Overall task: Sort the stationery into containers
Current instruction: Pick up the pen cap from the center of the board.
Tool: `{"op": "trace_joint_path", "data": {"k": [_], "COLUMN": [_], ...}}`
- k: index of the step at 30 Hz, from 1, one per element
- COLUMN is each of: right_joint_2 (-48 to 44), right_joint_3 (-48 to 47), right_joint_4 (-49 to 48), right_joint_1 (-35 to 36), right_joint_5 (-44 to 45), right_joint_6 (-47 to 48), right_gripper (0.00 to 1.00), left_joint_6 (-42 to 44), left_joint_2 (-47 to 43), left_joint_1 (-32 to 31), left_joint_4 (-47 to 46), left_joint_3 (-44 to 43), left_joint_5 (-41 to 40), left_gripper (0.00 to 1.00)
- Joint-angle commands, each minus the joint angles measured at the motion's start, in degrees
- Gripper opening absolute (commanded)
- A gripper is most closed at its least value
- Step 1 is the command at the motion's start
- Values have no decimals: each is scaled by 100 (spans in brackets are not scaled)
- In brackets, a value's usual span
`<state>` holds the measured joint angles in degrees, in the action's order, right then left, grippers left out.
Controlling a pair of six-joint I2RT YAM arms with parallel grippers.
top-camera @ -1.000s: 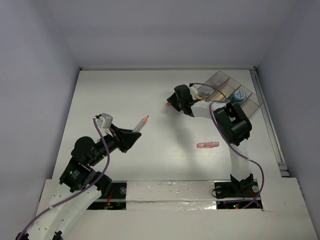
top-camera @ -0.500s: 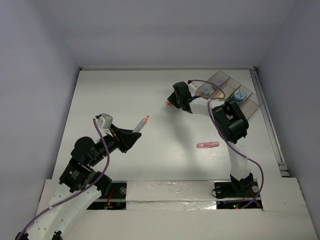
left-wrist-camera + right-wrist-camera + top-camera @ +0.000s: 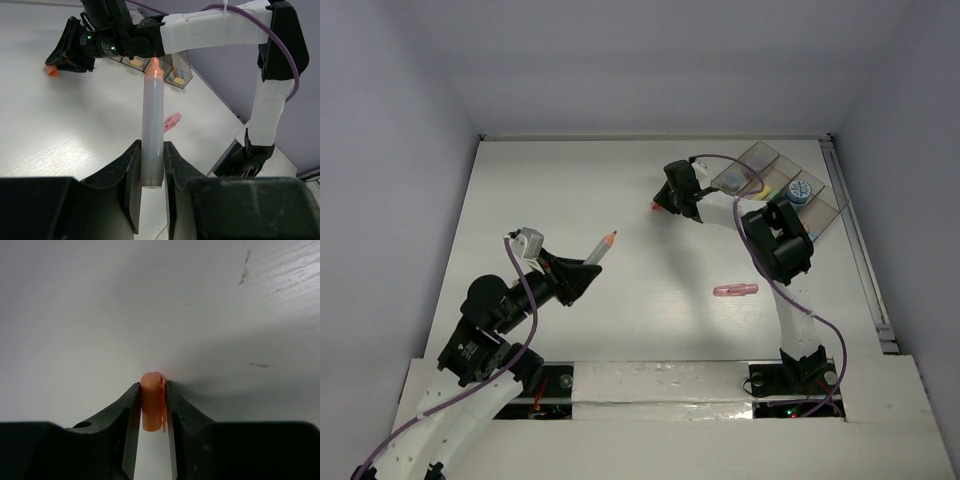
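Left side: left jaws were nearly closed, clamped on the rear end of a grey marker [image 3: 600,248] [image 3: 152,130]. Its barrel stuck straight out ahead of the jaws, with the orange tip uncapped and pointing toward the far right. The marker was held up off the bench [image 3: 570,180], over the left-centre area.

Centre: an orange cap [image 3: 655,207] [image 3: 151,400] sat at the bench surface, right of middle and toward the far side. Right jaws were down on it, narrowly spaced, with one finger pressed against each side of the cap and its rounded end poking out between the tips. Couldn't tell whether the cap was lifted or resting on the bench.

Further right and nearer the arm bases: a pink piece [image 3: 735,290] [image 3: 171,121] lay flat on the bench, well apart from both jaws and untouched.

Far right corner: the containers [image 3: 775,165] [image 3: 177,70], a row of joined clear brownish bins, sat angled on the bench, partly hidden by the right arm. A blue roll [image 3: 798,193] sat in a bin toward the right end. The left wrist view showed yellow pieces [image 3: 175,79] in the bins; couldn't tell which compartments.
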<state>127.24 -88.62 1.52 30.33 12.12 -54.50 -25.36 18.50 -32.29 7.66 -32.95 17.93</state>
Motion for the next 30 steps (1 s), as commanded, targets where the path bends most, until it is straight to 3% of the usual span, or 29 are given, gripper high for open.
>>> {"op": "trace_joint_path", "data": {"k": [1, 8, 13, 19, 30], "right_joint_2": [310, 82, -629, -2026, -4768], "right_joint_3": [3, 292, 1354, 2741, 4492], "right_joint_4": [718, 368, -1045, -2494, -4721], "right_joint_1": [-27, -27, -27, -27, -27], "right_joint_5": [-105, -210, -473, -860, -1580], "right_joint_6": [229, 326, 440, 660, 1152], "right_gripper": [28, 1, 0, 0, 0], "left_joint_6": [32, -4, -100, -679, -2726], "left_joint_2": [-66, -57, 66, 461, 1858], "left_joint_1": [-31, 21, 21, 21, 74], "left_joint_4": [-204, -230, -283, -1107, -4525], "left_joint_3": [-133, -107, -89, 218, 676], "left_joint_5": [-35, -106, -115, 253, 843], "left_gripper": [0, 0, 0, 0, 0]}}
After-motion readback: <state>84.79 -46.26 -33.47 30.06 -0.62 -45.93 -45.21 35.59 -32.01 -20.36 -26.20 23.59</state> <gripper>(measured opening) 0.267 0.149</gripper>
